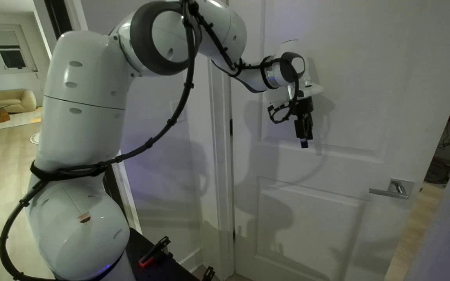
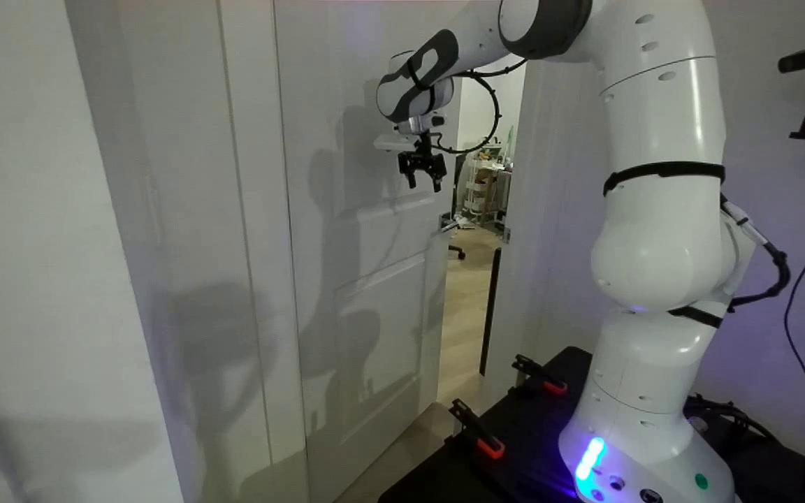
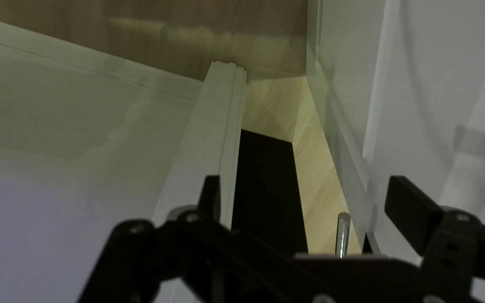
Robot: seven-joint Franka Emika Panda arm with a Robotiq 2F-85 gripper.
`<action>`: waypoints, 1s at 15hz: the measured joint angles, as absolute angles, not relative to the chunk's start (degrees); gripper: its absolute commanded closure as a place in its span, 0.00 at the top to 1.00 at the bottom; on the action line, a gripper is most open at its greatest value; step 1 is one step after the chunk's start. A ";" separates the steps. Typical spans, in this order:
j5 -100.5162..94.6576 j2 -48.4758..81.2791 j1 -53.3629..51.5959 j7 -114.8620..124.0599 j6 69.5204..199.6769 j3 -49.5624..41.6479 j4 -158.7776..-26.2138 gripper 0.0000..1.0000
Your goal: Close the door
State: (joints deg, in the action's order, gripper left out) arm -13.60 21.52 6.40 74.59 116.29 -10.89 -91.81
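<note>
The white panelled door (image 1: 350,97) stands ajar, with a gap to the room beyond at its handle side. It also shows in an exterior view (image 2: 381,293) and at the right of the wrist view (image 3: 436,97). Its silver lever handle (image 1: 399,189) is partly seen in an exterior view (image 2: 448,225); in the wrist view the lever tip (image 3: 343,231) shows above the gripper body. My gripper (image 1: 304,144) is open and empty, fingers pointing down, in front of the door and higher than the handle. Its spread fingers show in an exterior view (image 2: 424,186) and the wrist view (image 3: 303,185).
The door frame (image 3: 209,139) and wall stand left of the gap in the wrist view. A black flat piece (image 3: 267,185) is beside the frame. The arm's black table (image 2: 535,447) carries red-and-black clamps (image 2: 479,429). Cluttered shelves (image 2: 483,185) show through the doorway.
</note>
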 measured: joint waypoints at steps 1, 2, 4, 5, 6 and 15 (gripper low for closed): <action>-13.92 22.51 6.46 74.16 116.36 -11.63 -90.85 1.00; -14.71 23.48 6.51 73.72 116.72 -12.36 -89.98 1.00; -16.47 25.31 6.58 73.21 118.15 -13.68 -88.57 1.00; -17.45 26.20 6.60 73.20 119.22 -14.31 -88.00 1.00; -17.98 27.14 6.67 73.20 120.20 -14.92 -87.45 1.00; -18.21 36.81 9.06 72.94 127.18 -18.36 -80.97 1.00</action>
